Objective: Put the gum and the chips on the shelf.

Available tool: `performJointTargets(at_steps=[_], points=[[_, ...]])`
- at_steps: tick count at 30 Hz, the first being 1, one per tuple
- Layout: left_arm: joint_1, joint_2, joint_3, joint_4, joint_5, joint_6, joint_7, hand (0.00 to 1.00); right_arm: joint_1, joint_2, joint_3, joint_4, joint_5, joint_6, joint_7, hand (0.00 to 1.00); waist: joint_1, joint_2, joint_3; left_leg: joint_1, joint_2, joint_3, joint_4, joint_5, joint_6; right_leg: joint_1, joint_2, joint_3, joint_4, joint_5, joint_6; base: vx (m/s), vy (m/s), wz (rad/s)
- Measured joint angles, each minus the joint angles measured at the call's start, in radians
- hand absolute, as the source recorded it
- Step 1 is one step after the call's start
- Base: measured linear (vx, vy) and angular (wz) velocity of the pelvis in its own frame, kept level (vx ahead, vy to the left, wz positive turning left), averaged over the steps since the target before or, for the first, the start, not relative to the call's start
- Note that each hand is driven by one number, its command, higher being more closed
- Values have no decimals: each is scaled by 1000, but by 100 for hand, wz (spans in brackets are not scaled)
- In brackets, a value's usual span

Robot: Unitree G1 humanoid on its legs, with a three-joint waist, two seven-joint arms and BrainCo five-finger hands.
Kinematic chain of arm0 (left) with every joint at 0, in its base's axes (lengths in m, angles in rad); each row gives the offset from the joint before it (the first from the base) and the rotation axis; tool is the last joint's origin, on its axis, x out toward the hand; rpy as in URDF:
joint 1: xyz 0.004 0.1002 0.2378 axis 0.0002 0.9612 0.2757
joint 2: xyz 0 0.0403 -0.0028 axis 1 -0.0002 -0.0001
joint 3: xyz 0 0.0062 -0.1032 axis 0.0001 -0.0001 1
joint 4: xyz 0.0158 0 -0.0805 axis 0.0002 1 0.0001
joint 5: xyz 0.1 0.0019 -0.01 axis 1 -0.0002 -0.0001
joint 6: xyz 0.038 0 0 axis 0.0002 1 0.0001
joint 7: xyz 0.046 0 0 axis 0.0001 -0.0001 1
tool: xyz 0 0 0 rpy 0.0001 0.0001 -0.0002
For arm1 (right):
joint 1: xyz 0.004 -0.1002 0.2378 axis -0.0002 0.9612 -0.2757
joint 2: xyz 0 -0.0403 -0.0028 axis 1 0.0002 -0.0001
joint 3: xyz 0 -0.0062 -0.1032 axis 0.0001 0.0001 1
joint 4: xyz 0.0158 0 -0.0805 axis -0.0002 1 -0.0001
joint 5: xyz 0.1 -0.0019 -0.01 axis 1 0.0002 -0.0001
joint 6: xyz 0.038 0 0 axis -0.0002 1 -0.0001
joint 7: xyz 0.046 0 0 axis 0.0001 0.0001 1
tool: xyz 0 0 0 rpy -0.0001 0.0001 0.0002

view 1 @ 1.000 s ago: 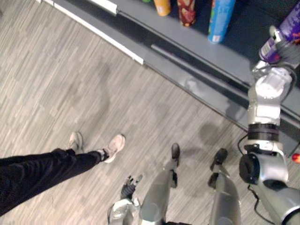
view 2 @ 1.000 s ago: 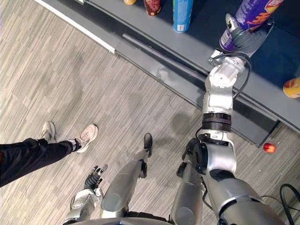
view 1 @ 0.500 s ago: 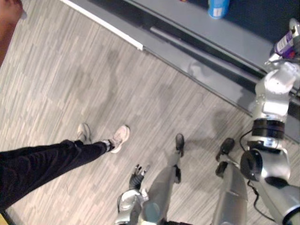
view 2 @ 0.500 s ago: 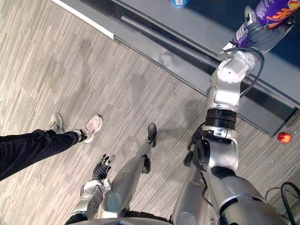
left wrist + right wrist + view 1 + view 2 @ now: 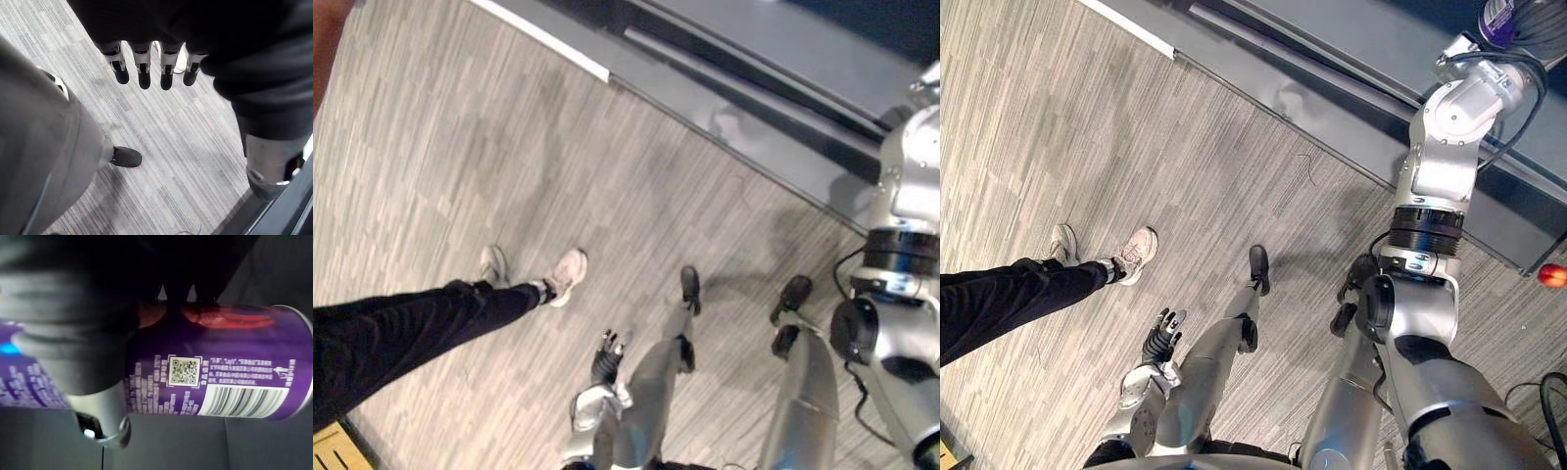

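Presently: placing step for the chips. Right hand (image 5: 95, 401) is up at the shelf (image 5: 1351, 39), fingers and thumb wrapped round the purple chips can (image 5: 220, 377). Thumb is on one side of the tube, fingers curled over the other, and the barcode end sticks out past the fingers. Grip looks full, not a fingertip pinch. Past the fingers lies a dark grey surface, which I take for the shelf board. Cannot tell whether the can's base touches it.

Left hand (image 5: 143, 68) hangs low, fingers straight and slack, nothing between them. Wood-grain floor (image 5: 460, 147) lies beyond the fingertips.

Person's leg (image 5: 401, 333) in dark trousers, with pale shoes (image 5: 566, 277), is on the floor, apart from the left fingers. Small red ball (image 5: 1552, 275) is on the floor by the shelf's foot, well below the right fingers.

Judgement: the chips are up at the shelf but not yet let go, so their placing is part done. Gum: cannot tell whether it is shelved.

Next move calls for lowering the can until its base rests flat on the board, upright. Then ease fingers and thumb apart evenly so the tube is not tipped, and draw the hand straight back. The tube is tall, narrow and likely light, so a brush from a leaving finger could topple it. The can could also catch on the shelf edge if the hand drops too soon.
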Motion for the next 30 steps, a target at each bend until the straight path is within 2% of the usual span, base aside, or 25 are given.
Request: performJointTargets(at_steps=[7, 12, 23, 24, 30], points=[[0, -1, -1, -3, -1, -2, 1, 0, -19, -5, 32, 2, 44, -1, 0, 100, -7, 0, 0, -13, -15, 7, -3, 1, 1, -31, -18, 13, 27, -11, 4, -12, -7, 3], [0, -1, -15, -8, -1, -1, 4, 0, -19, -5, 34, 2, 45, -1, -3, 100, -18, 0, 0, -19, -21, 5, -2, 5, 7, -35, -28, 10, 31, -12, 4, -20, -2, 6], [0, -1, -17, -15, -1, -1, 7, 0, -19, 1, 65, 8, 47, -3, -26, 100, -21, -1, -1, -38, -24, 9, 3, 10, 10, -62, -33, 19, 46, -12, 4, -35, -15, 1], [0, -1, -20, -15, -1, -1, 7, 0, -19, 3, 65, 12, 49, -3, -26, 0, -22, -1, -1, -38, -24, 9, 4, 11, 10, -62, -33, 19, 46, -12, 4, -36, -16, 0], [0, -1, -21, -15, -2, -2, 7, 0, -19, 20, 65, 12, 76, -30, -28, 0, -22, -1, -1, -39, -24, 9, 8, 11, 10, -62, -33, 22, 47, -12, 4, -43, -15, 0]])
